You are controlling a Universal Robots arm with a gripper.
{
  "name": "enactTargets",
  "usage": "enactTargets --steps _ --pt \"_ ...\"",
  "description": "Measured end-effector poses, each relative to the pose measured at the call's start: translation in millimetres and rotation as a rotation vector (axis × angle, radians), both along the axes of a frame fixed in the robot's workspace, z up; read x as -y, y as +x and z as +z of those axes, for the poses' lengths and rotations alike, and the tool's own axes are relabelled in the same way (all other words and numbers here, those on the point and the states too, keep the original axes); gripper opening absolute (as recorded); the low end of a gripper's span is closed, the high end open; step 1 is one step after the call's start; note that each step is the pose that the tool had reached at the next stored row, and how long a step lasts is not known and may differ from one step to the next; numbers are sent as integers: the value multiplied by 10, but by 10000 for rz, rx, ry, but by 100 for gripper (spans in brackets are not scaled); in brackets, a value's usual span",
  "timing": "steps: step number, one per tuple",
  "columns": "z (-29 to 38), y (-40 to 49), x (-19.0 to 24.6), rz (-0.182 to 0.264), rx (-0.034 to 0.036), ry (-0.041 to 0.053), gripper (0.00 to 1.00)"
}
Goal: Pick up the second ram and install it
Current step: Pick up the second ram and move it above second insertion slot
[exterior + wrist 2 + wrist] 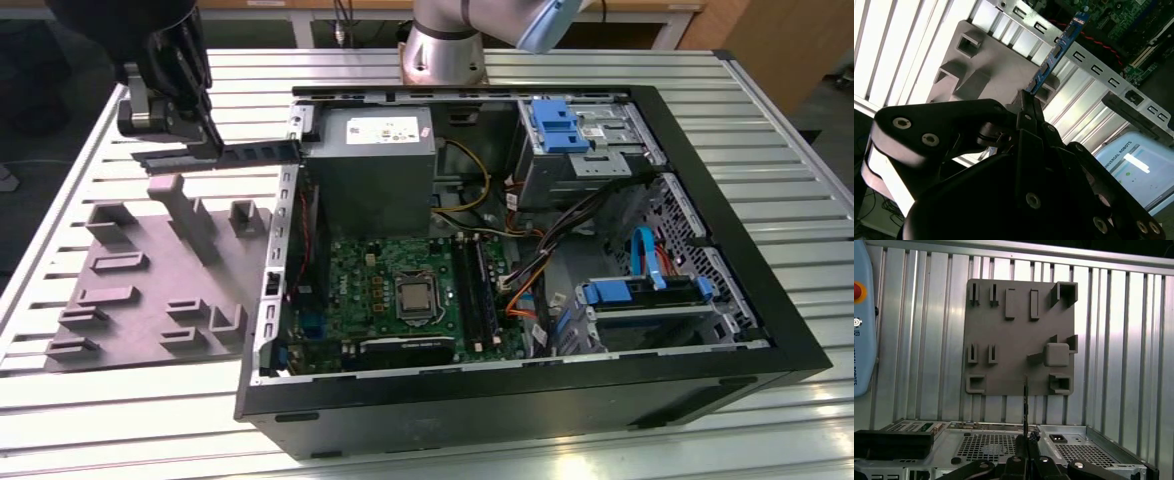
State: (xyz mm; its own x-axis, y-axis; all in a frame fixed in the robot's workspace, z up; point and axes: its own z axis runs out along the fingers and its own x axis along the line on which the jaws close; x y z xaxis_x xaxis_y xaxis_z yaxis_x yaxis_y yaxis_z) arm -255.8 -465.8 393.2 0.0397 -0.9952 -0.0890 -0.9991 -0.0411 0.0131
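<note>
Pinching the ram (pixel 260 152) near its middle, the gripper (pixel 200 146) hangs at the exterior view's left, above the far edge of the grey fixture (pixel 147 290) that lies on the bench (pixel 120 420). The stick juts out level toward the open case (pixel 747 300), its far end near the case wall and clear of the fixture's posts. In the second wrist view the gripper (pixel 1029 102) is pressed together on the stick near its middle, and the ram (pixel 1061 42) reaches out past the fixture (pixel 979 75) toward the case; in the first wrist view the ram (pixel 1025 405) shows edge-on as a thin dark line. I judge the pick-up done and the carry toward the case in hand, with nothing yet seated. Installing calls for lifting the stick over the case wall, turning its contact edge down, and lining it up along the slots (pixel 474 290) on the motherboard (pixel 394 290), close beside the orange cables (pixel 521 290). Which slot is free I cannot tell.
</note>
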Motion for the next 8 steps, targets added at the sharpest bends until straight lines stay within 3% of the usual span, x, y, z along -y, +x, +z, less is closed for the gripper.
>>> enactTargets --steps 8 --pt "0 71 0 0 1 1 12"
